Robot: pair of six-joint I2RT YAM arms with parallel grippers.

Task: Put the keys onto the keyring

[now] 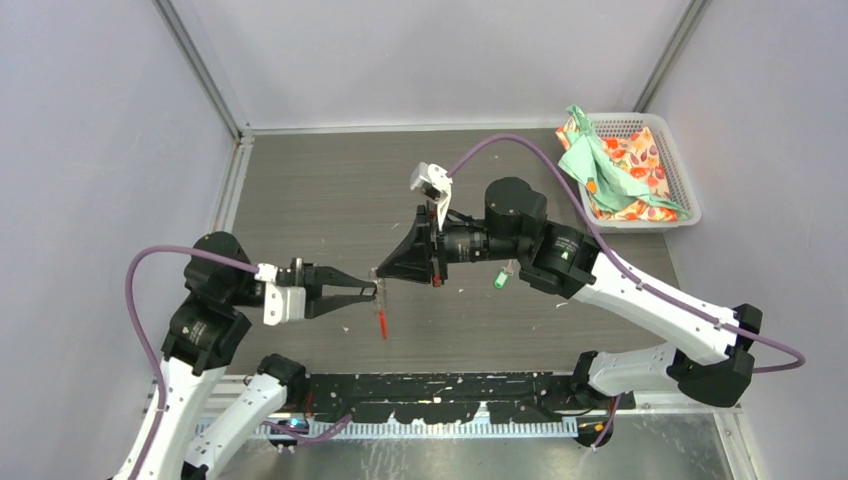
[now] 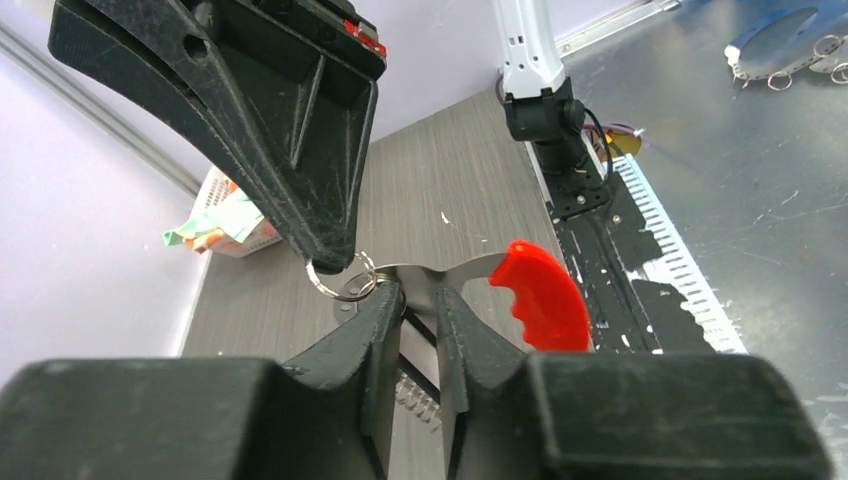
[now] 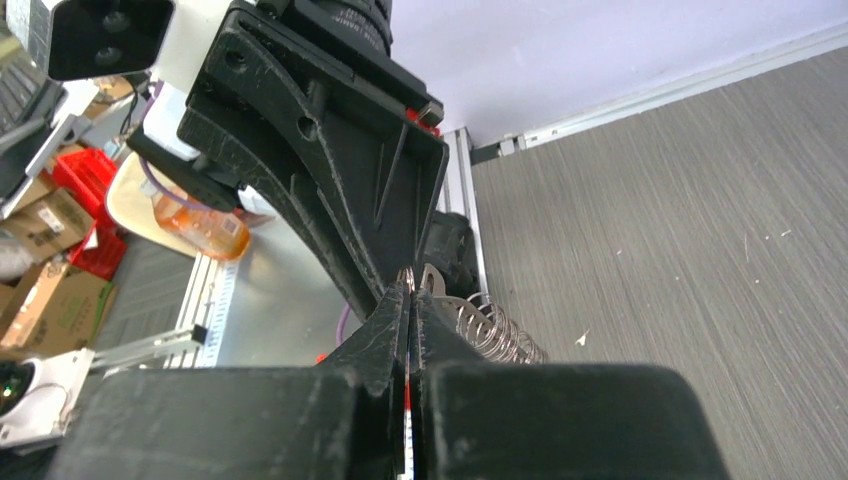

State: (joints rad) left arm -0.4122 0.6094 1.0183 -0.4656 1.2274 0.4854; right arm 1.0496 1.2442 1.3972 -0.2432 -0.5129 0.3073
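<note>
Right end effector (image 3: 410,295) is seen with its two black fingers pressed tightly together, no gap showing between them. A small silver ring (image 2: 340,281) is pinched at their very tips. That ring sits at the end of a flat silver strip belonging to the grey metal keyring with an elongated red plastic tab (image 1: 381,318).

Left end effector (image 2: 420,292) is pointed straight at the right one, tip to tip, above the middle of the dark grey wood-grain bench (image 1: 330,190). Its fingers are held slightly apart, and the flat silver strip is seen at the narrow gap between them. Whether the strip is actually squeezed by these fingers cannot be told. A short coil of grey wire (image 2: 415,395) is seen low between the same fingers, and it also shows in the right wrist view just beyond the closed tips.

In the overhead view the keyring is shown raised off the bench at the meeting point of the two end effectors, with the red tab (image 2: 538,297) hanging down below them.

A tiny silver key with a bright-green tag (image 1: 500,280) is left lying on the bench, well to the right of the keyring and close under the right arm.

At the far right corner of the bench a white plastic mesh basket (image 1: 685,175) is placed, filled with crumpled green and orange floral cloth (image 1: 600,165).
</note>
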